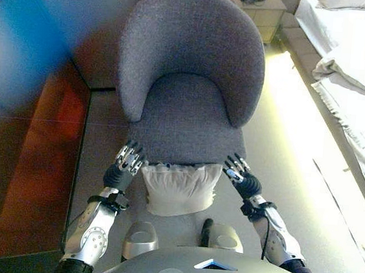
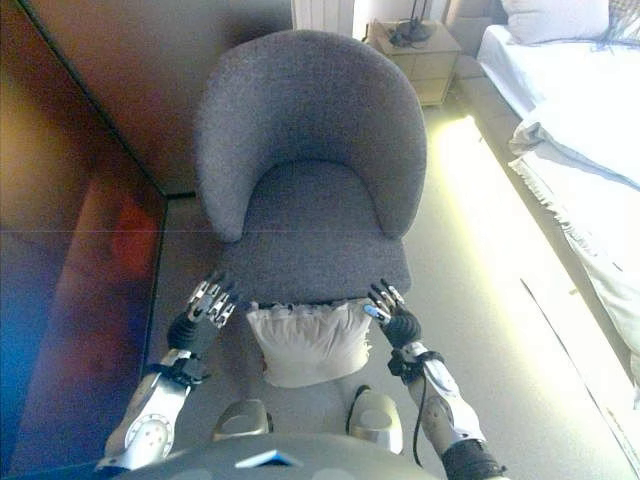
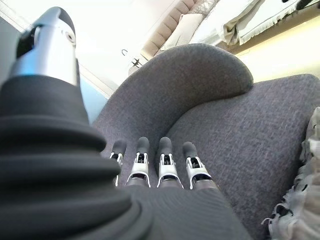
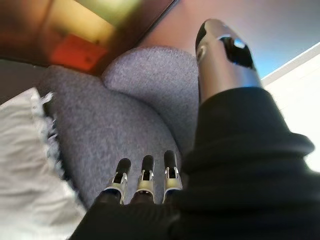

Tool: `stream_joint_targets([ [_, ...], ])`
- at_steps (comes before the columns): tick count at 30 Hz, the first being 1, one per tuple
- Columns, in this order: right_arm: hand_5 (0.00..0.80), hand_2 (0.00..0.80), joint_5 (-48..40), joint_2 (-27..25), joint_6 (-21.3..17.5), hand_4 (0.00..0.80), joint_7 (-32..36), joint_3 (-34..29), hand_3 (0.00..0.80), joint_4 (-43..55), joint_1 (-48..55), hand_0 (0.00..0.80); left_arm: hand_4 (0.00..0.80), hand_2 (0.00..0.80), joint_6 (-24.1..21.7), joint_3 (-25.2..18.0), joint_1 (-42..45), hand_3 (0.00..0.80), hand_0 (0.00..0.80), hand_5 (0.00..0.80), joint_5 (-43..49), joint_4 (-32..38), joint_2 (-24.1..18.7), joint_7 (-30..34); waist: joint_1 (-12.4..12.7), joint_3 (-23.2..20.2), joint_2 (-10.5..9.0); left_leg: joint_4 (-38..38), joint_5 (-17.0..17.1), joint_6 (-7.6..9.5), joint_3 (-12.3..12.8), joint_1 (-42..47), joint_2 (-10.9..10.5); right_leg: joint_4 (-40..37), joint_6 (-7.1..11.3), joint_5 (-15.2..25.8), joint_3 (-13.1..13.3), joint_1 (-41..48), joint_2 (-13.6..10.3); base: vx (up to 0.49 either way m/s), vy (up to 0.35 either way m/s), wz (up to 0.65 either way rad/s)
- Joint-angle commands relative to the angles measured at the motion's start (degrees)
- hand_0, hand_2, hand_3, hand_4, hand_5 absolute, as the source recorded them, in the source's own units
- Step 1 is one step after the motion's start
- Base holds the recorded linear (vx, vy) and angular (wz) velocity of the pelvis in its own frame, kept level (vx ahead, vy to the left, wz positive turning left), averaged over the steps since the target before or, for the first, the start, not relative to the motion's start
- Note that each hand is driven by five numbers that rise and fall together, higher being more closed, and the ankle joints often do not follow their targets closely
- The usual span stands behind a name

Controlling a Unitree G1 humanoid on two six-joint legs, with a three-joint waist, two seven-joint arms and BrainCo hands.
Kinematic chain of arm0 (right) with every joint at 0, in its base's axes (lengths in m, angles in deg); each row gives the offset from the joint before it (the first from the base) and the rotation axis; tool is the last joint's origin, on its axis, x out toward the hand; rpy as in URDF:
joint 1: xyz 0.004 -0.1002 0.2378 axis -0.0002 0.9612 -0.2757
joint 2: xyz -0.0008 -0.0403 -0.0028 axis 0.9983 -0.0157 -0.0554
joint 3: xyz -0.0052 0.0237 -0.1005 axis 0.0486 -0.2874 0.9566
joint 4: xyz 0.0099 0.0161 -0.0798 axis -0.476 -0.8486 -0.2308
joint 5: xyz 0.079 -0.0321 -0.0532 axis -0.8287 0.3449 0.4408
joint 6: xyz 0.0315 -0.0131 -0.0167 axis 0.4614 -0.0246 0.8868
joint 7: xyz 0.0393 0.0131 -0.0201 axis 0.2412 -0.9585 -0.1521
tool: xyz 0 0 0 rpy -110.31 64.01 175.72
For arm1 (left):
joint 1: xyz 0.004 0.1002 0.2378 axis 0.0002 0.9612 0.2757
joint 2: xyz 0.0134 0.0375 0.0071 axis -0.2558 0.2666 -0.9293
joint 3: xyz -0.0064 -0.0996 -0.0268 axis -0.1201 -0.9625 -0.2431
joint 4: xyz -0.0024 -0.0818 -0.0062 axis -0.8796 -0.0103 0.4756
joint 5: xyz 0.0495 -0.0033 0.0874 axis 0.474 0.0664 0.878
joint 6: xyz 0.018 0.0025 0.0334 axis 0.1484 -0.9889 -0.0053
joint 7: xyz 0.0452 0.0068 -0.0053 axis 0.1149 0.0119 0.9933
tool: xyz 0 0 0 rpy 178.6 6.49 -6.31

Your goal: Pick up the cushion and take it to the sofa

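Observation:
A white cushion (image 1: 178,188) with a fringed edge hangs between my two hands, its upper edge against the front of the grey armchair's seat (image 1: 190,121). My left hand (image 1: 124,167) is by its upper left corner and my right hand (image 1: 242,178) by its upper right corner. Both hands are open, with straight fingers pointing toward the chair. In the left wrist view the fingers (image 3: 165,160) lie over the seat with the cushion's fringe (image 3: 300,195) beside them. The right wrist view shows straight fingers (image 4: 145,177) and the cushion (image 4: 30,165) alongside. I cannot tell whether the palms press on it.
The grey armchair's curved back (image 1: 190,36) rises ahead. A dark wooden wall panel (image 1: 31,131) runs along the left. A bed with white linen (image 1: 358,68) stands at the right, and a bedside table (image 1: 259,10) at the back. Pale carpet (image 1: 295,152) lies between chair and bed.

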Motion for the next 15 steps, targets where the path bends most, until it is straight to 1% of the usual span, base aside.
stream_joint_targets([
  [1,0.000,0.000,-1.06,-0.51,-1.95,0.000,1.59,-0.04,0.000,3.96,-1.19,0.000,0.000,0.000,-2.30,-1.38,0.83,0.000,0.000,0.000,-1.84,4.16,-0.52,1.70,1.19,1.72,1.54,-11.98,7.02,-1.44,-0.45,0.63,2.17,-5.89,1.75,1.10,1.24,5.91,2.74,0.192,0.136,0.18],
  [2,0.000,0.000,-1.20,-0.58,-1.84,0.000,1.46,0.09,0.000,4.32,-1.07,0.000,0.000,0.000,-2.25,-1.46,0.87,0.000,0.000,0.000,-1.86,4.16,-0.55,1.72,1.47,1.78,1.89,-14.97,7.70,-1.75,-1.13,0.51,2.13,-6.03,1.96,0.86,1.53,6.30,3.13,0.208,0.138,0.20],
  [3,0.000,0.000,-1.47,-0.72,-1.80,0.000,1.27,0.22,0.000,5.00,-0.61,0.000,0.000,0.000,-2.17,-1.63,1.03,0.000,0.000,0.000,-1.62,4.27,-0.51,2.21,1.94,1.99,2.44,-19.45,9.33,-2.46,-1.79,0.23,2.25,-6.41,2.21,0.31,2.02,7.34,3.76,0.189,0.120,0.19],
  [4,0.000,0.000,-1.64,-0.79,-1.96,0.000,1.17,0.18,0.000,5.45,-0.17,0.000,0.000,0.000,-2.04,-1.71,1.06,0.000,0.000,0.000,-1.26,4.35,-0.41,2.70,2.22,2.20,2.71,-21.53,10.35,-2.87,-1.82,-0.11,2.44,-6.68,2.30,-0.05,2.18,8.16,4.01,0.180,0.122,0.21],
  [5,0.000,0.000,-1.71,-0.86,-2.32,0.000,1.30,0.13,0.000,5.55,0.10,0.000,0.000,0.000,-1.90,-1.80,1.02,0.000,0.000,0.000,-1.10,4.41,-0.33,3.09,2.41,2.33,2.85,-22.51,10.63,-2.95,-1.76,-0.54,2.43,-6.99,2.37,-0.24,2.32,8.77,4.06,0.151,0.118,0.19],
  [6,0.000,0.000,-1.79,-0.80,-3.12,0.000,1.60,0.16,0.000,5.57,0.42,0.000,0.000,0.000,-1.64,-1.94,0.81,0.000,0.000,0.000,-0.90,4.39,-0.29,3.91,2.67,2.29,2.94,-24.12,10.31,-2.97,-1.11,-1.06,2.20,-7.55,2.75,-0.45,2.24,9.81,3.82,0.131,0.128,0.11],
  [7,0.000,0.000,-1.77,-0.66,-3.84,0.000,1.74,0.22,0.000,5.44,0.48,0.000,0.000,0.000,-1.48,-2.03,0.52,0.000,0.000,0.000,-0.88,4.24,-0.38,4.59,2.75,2.23,2.92,-24.17,9.41,-2.79,-0.46,-1.23,1.81,-7.85,3.14,-0.55,1.92,10.52,3.32,0.136,0.153,-0.28],
  [9,0.000,0.000,-1.53,0.27,-5.22,0.000,1.51,0.79,0.000,4.93,-0.02,0.000,0.000,0.000,-1.05,-2.29,-0.94,0.000,0.000,0.000,-0.99,3.57,-0.67,5.25,2.51,1.93,2.51,-22.63,5.75,-1.49,1.04,-0.77,0.36,-7.44,4.28,-0.97,1.38,11.28,1.50,0.134,0.178,-0.54],
  [11,0.000,0.000,-1.24,1.13,-5.71,0.000,0.19,1.56,0.000,5.33,-0.06,0.000,0.000,0.000,-1.25,-1.82,-2.04,0.000,0.000,0.000,-0.85,3.74,-1.26,4.15,2.31,1.46,2.61,-22.81,4.17,-0.55,-0.50,-0.13,-1.23,-5.91,5.35,-1.32,1.85,10.94,0.08,0.167,0.211,-0.19],
  [12,0.000,0.000,-1.64,1.32,-5.38,0.000,-0.45,1.46,0.000,5.58,0.05,0.000,0.000,0.000,-1.64,-1.51,-2.93,0.000,0.000,0.000,-0.62,3.46,-1.70,3.00,1.96,1.21,2.68,-21.78,3.25,0.18,-0.84,-0.18,-1.94,-5.05,5.90,-1.45,2.68,11.03,-0.84,0.167,0.196,-0.04],
  [13,0.000,0.000,-2.11,1.59,-5.10,0.000,-0.52,1.30,0.000,5.97,0.17,0.000,0.000,0.000,-1.76,-1.53,-3.69,0.000,0.000,0.000,-0.86,3.45,-2.07,3.18,1.78,1.03,2.61,-21.11,2.52,0.88,-0.92,-0.21,-2.53,-4.53,6.32,-1.48,3.19,11.25,-1.60,0.177,0.191,0.00],
  [14,0.000,0.000,-2.24,1.91,-5.09,0.000,-0.36,1.16,0.000,6.25,0.29,0.000,0.000,0.000,-1.88,-1.46,-4.36,0.000,0.000,0.000,-1.44,3.69,-2.47,3.32,1.75,0.83,2.38,-20.15,1.40,1.84,-0.98,-0.43,-3.48,-3.94,6.63,-1.11,3.42,11.36,-2.45,0.184,0.181,0.02],
  [15,0.000,0.000,-1.47,2.44,-5.36,0.000,-0.19,0.98,0.000,6.25,0.49,0.000,0.000,0.000,-1.83,-1.54,-4.62,0.000,0.000,0.000,-1.25,4.01,-2.56,2.72,1.85,0.52,2.16,-19.03,0.11,2.99,-0.97,-0.62,-4.77,-2.48,6.63,0.20,3.78,11.09,-3.76,0.176,0.166,0.05],
])
